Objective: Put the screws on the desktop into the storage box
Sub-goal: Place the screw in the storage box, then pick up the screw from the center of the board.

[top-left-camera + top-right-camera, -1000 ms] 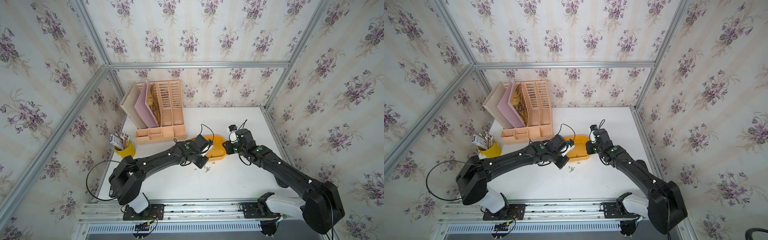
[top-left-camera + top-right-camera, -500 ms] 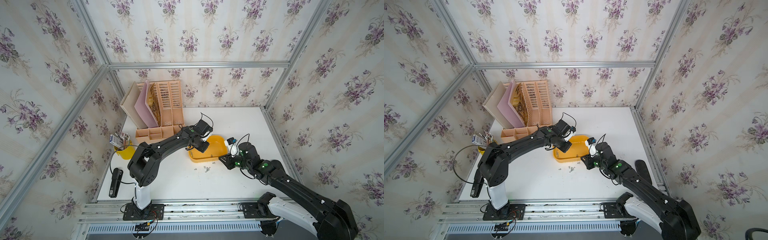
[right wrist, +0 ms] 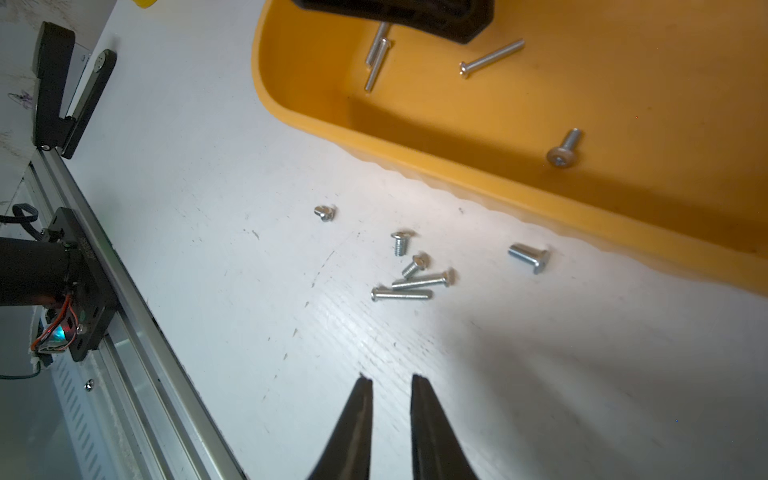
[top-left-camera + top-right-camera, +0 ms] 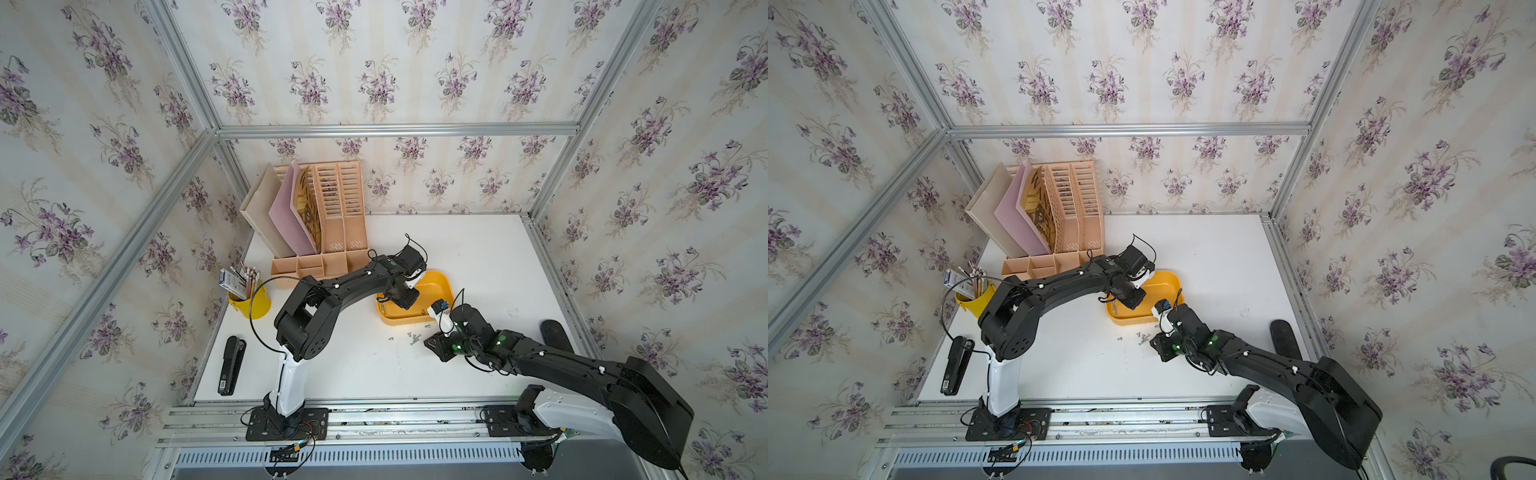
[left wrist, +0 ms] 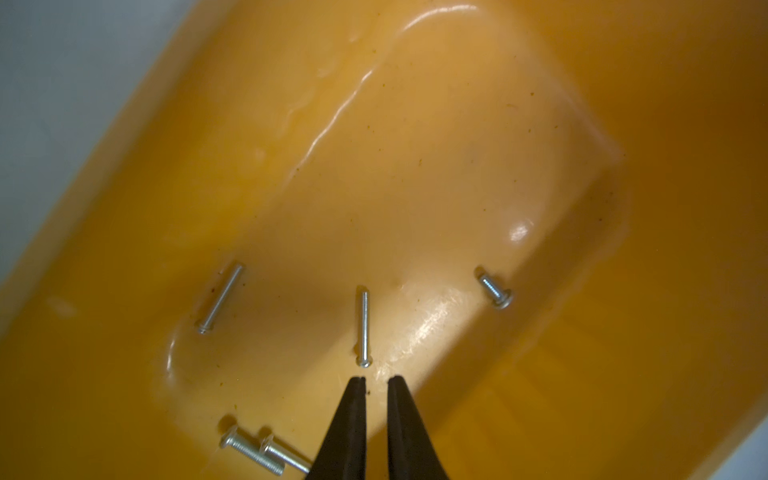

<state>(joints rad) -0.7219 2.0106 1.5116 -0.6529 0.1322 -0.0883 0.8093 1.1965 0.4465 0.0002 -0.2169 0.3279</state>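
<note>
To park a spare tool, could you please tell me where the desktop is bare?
On the desktop, the far right corner, bordered by the storage box and the back wall, is bare. So is the near stretch beside the stapler. Crowded: the strip before the box, with loose screws and the right end effector, and around the file organizer.

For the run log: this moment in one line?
left claw: open, empty, over box | right claw: open, empty, over desk | screws: six on desk, five in box

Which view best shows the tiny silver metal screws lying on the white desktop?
Right wrist: six sharp, separate screws beside the yellow-orange plastic tray. In both top views, specks; left wrist shows only tray contents.
</note>
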